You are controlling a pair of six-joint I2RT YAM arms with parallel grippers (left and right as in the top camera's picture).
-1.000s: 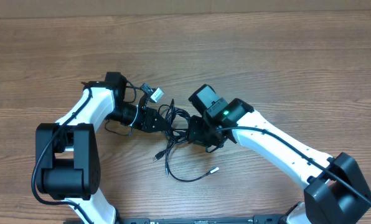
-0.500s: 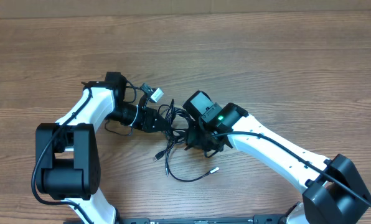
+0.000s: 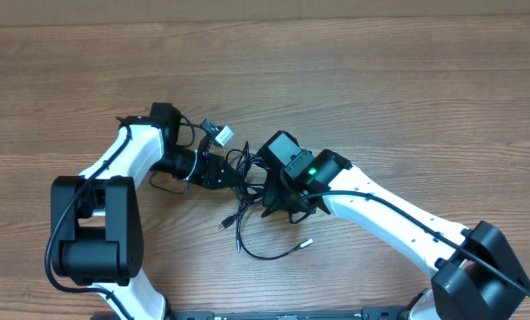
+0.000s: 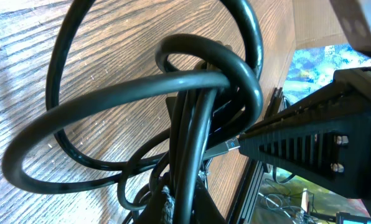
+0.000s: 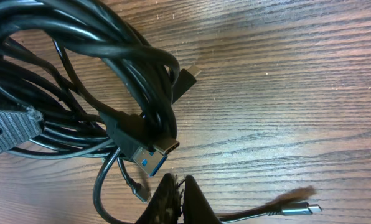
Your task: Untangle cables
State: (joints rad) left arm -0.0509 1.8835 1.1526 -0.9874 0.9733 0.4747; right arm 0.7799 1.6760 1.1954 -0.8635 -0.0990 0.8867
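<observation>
Mid-table, my left gripper is clamped shut on the tangled cables. My right gripper, also closed, sits against the same knot, its hold unclear.

The cables have a smooth, glossy black skin, perhaps rubber. The table is matt, grained wood. The USB plug shell looks metal, with blue plastic inside.

Cables on table — between left pincer, right pincer.
</observation>
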